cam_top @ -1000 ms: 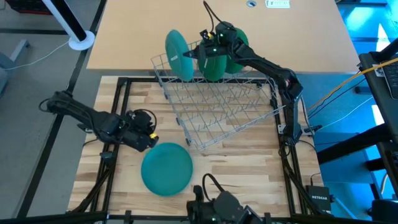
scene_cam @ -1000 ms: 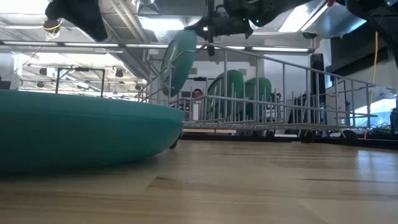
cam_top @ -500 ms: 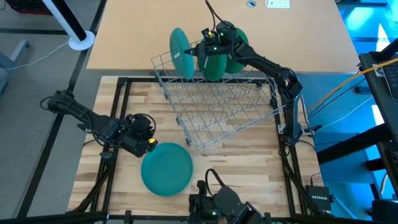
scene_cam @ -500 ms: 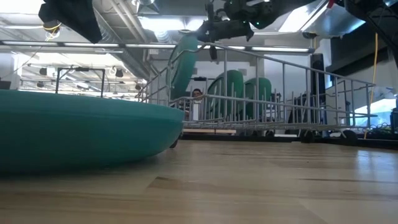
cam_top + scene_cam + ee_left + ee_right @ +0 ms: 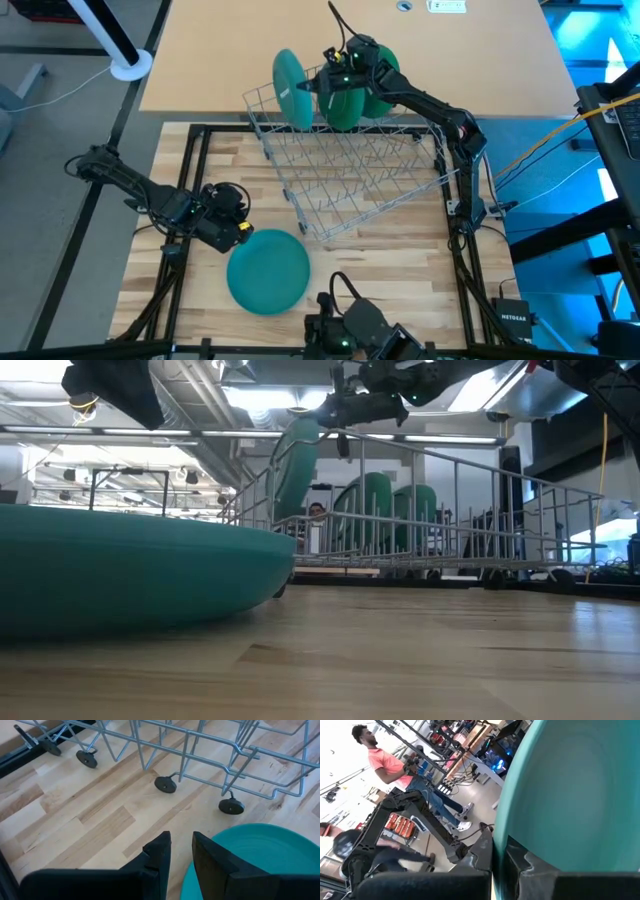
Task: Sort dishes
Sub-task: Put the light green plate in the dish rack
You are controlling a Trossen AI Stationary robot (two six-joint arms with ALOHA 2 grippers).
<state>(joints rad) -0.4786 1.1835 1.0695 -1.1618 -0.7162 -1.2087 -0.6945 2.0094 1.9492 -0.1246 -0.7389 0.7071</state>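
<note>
Looking down from the high camera, I find the right gripper (image 5: 318,86) at the far end of the grey wire rack (image 5: 350,170), its jaws pinched on the rim of 1 teal-green plate (image 5: 289,87). That plate stands on edge at the rack's far left corner, tilted slightly. My right wrist camera confirms the grip: the plate's rim (image 5: 560,795) passes between the 2 dark fingers (image 5: 485,847). Beyond it that camera shows a person in a red shirt (image 5: 385,762) standing in the room.

2 more green plates (image 5: 350,100) stand on edge in the rack's far row, just beside the held plate and partly hidden under the right arm. In the low view they show upright behind the rack wires (image 5: 385,510), with the held plate (image 5: 295,470) leaning to their left under the gripper (image 5: 345,410).

The left gripper (image 5: 232,228) hovers well above the near left of the wooden tabletop (image 5: 400,270), just beside the rim of a fourth plate (image 5: 268,270) that lies flat there, apart from the rack. My left wrist camera shows its jaws spread a little with nothing between them; one finger (image 5: 212,857) reaches over the edge of the flat plate (image 5: 270,855), without touching it. The rack's round black feet (image 5: 165,784) rest on the wood ahead.
</note>
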